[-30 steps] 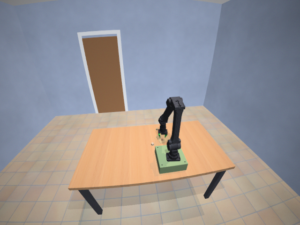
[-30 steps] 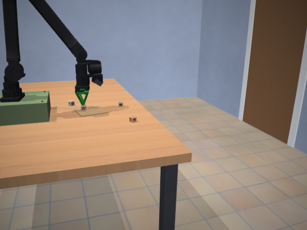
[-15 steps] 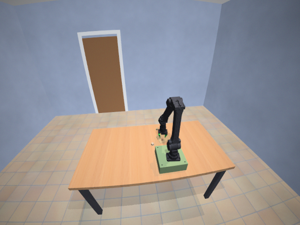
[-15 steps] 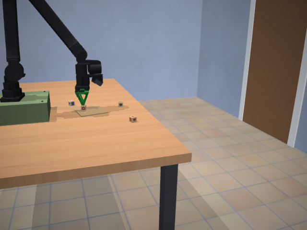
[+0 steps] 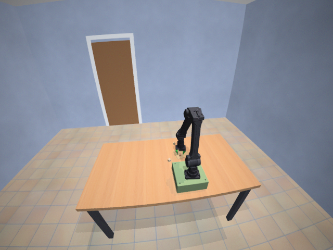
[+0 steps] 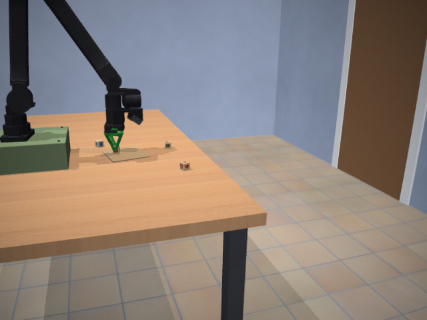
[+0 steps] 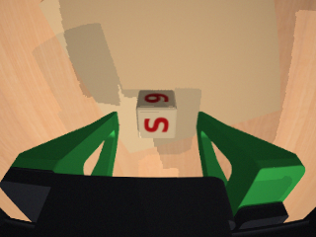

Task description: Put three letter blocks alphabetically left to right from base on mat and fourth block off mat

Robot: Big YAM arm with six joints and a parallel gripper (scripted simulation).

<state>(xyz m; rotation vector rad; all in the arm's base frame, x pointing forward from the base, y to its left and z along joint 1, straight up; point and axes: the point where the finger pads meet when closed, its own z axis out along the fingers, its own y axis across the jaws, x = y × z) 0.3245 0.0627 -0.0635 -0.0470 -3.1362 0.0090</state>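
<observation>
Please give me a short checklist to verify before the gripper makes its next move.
1. Gripper open: ok.
2. S block between the fingers, not gripped: ok.
3. Mat flat on the table: ok, as far as visible.
4. Three blocks on the mat: not ok; three of four stand off it.
5. Letters on top of those three: cannot tell.

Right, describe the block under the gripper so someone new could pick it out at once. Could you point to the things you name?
On the wooden table [image 5: 129,172] [image 6: 103,193], beyond the green base box [image 5: 192,186] [image 6: 34,158], lies a thin tan mat [image 6: 133,157] [image 7: 197,49]. The block [image 6: 116,151] [image 7: 156,123] is at the mat's edge, between the open green fingers. Red S and 6 mark it; the other three blocks sit off the mat.
</observation>
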